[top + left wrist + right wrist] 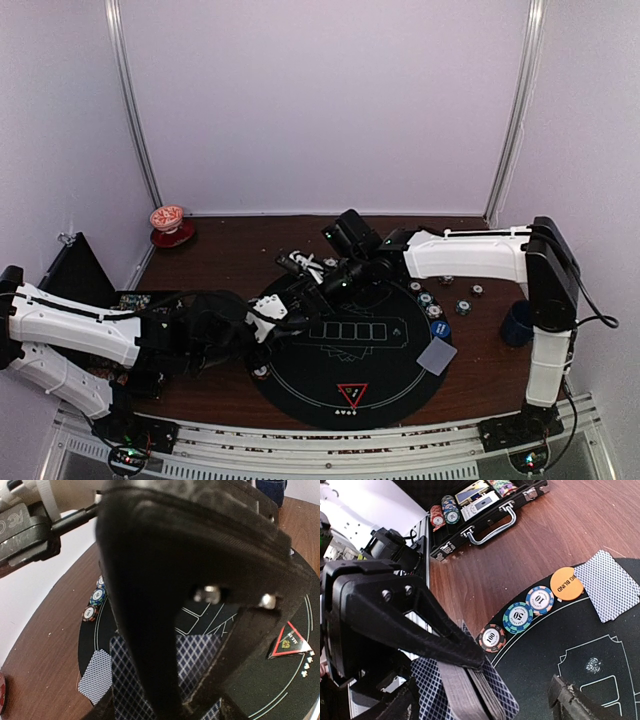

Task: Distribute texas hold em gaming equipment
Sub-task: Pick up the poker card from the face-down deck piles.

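Red triangle marker (352, 393) sits on the near edge of the black mat (400, 388), so that piece is placed. On the right edge there is one grey-blue card (437, 355), then the blue button (440, 326), then a row of chips (425, 298). A few loose chips (465, 307) lie off the mat on the wooden surface (480, 385), near the dark mug (517, 325). On the left edge, seen from the right wrist, are a second card (609, 585), the orange button (566, 583) just beside it, and three chips (518, 616) in a line.

The printed boxes mid-mat are bare, so I judge more dealing remains, roughly half left.

My left arm lies low, reaching in from the left. My left gripper (472, 665) is clenched on the deck (455, 690) above the mat. My right arm stretches across the far side with its wrist tipped toward the deck. My right gripper (482, 702) is released, fingers spread wide, grasping nothing.

At the left, beside the mat, the open case (485, 515) holds more chips.
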Tool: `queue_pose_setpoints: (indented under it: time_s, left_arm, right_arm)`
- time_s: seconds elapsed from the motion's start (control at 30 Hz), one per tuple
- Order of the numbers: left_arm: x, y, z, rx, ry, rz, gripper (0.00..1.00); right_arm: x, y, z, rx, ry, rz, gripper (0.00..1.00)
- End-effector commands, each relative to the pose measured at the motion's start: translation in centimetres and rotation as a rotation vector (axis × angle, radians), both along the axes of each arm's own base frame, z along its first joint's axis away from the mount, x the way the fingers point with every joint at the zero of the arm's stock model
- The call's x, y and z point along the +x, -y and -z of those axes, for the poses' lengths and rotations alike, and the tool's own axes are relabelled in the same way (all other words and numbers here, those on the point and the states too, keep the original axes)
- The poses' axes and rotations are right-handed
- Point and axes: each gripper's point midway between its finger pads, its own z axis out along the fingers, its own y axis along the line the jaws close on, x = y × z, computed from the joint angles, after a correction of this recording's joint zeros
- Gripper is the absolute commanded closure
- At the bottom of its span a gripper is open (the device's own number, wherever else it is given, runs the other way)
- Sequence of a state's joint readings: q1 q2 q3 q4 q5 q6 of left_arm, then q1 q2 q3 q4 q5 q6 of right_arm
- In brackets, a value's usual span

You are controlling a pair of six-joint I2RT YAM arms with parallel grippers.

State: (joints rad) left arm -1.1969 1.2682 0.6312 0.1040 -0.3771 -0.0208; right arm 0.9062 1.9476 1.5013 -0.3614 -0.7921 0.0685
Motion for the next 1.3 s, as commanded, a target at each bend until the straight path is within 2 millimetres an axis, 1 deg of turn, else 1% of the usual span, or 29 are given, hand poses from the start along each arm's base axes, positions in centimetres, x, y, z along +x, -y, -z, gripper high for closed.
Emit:
queue_pose_setpoints:
  time_s: [0.0,0.17,0.33,0.43,0.57,0.67,0.73,0.8,0.9,0.93,1.0,1.1,1.2,1.27]
  left_arm:
    - [0.4,0.7,-1.3,-0.053,0.022,-0.002,0.48]
    - [0.3,0.8,-1.3,-0.054,0.02,0.002,0.48]
    - [0.3,0.8,-1.3,-0.053,0.022,0.004,0.48]
    - [0.3,0.7,-1.3,-0.054,0.022,0.003,0.48]
    - [0.2,0.7,-1.5,-0.061,0.023,0.004,0.48]
    - [0.2,0.7,-1.5,-0.06,0.024,0.005,0.48]
    - [0.2,0.7,-1.4,-0.059,0.022,0.006,0.48]
    - [0.3,0.7,-1.4,-0.057,0.022,0.006,0.48]
    - [0.3,0.7,-1.5,-0.057,0.024,0.003,0.48]
    - [0.3,0.7,-1.5,-0.059,0.023,0.003,0.48]
    - [0.3,0.7,-1.4,-0.058,0.023,0.001,0.48]
    - [0.3,0.6,-1.5,-0.059,0.023,0.001,0.48]
    - [0.3,0.6,-1.5,-0.057,0.024,0.0,0.48]
    - [0.3,0.5,-1.5,-0.059,0.025,-0.002,0.48]
  right_arm:
    - [1.6,-0.7,-0.5,0.001,0.034,0.066,0.12]
    - [2.6,-0.5,0.6,-0.039,0.048,0.085,0.23]
    - [4.0,0.1,0.9,-0.07,0.067,0.107,0.33]
    - [4.9,0.8,1.2,-0.086,0.066,0.12,0.39]
    - [6.1,2.0,1.2,-0.093,0.059,0.14,0.44]
    - [6.7,2.6,1.3,-0.095,0.059,0.148,0.5]
    - [6.2,2.6,1.3,-0.089,0.045,0.118,0.51]
    - [5.0,2.4,0.9,-0.07,0.003,0.059,0.53]
    - [3.0,2.2,-0.4,-0.034,-0.051,-0.036,0.55]
    - [2.4,2.2,-0.7,-0.024,-0.065,-0.063,0.53]
    - [1.7,2.5,-1.3,-0.019,-0.071,-0.099,0.46]
    - [1.1,3.0,-1.2,-0.027,-0.073,-0.116,0.41]
    - [0.6,3.5,-0.7,-0.034,-0.089,-0.121,0.4]
    - [0.4,3.7,-0.4,-0.043,-0.101,-0.124,0.42]
